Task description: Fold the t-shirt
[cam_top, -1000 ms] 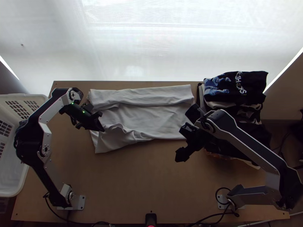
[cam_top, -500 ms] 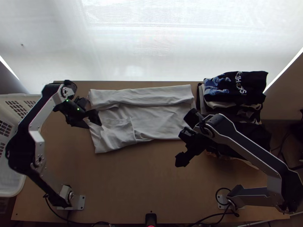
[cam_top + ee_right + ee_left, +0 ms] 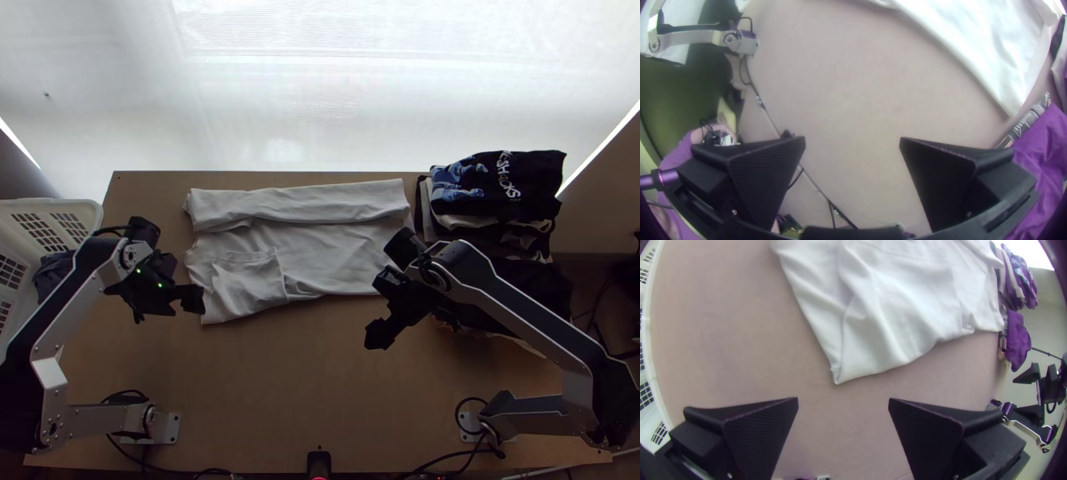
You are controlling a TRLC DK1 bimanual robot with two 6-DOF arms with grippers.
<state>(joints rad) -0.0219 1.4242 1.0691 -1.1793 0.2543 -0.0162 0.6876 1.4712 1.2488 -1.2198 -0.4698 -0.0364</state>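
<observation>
**White T-Shirt Lying Part-Folded Between Two Empty Grippers**

At the far left, a white basket (image 3: 72, 210) is standing beside the table (image 3: 280, 384), with some dark cloth (image 3: 50, 276) lying inside it. I'm guessing it's serving as the supply of laundry, close to the left arm for easy picking.

Next along, the left gripper (image 3: 192, 298) is hanging by the shirt's near left corner, its fingers spread wide with nothing between them. From there it's being well placed to take that corner, or to leave the cloth alone while the next fold is being chosen.

In the middle, the white t-shirt (image 3: 328, 260) is lying across the table, longer from left to right than from near to far. A long band is lying folded along its far side, and a smaller flap is resting over the near left part, presumably to bring the outline towards a rectangle. The near edge is running unevenly, so it's probably wanting some straightening before another fold.

To the right, the right gripper (image 3: 378, 334) is hanging above bare wood on the near side of the shirt, also parted wide and empty, perhaps to be keeping out of the way.

Farthest right, a pile of clothes (image 3: 512, 188) is sitting beside the shirt, likely the finished ones.
</observation>
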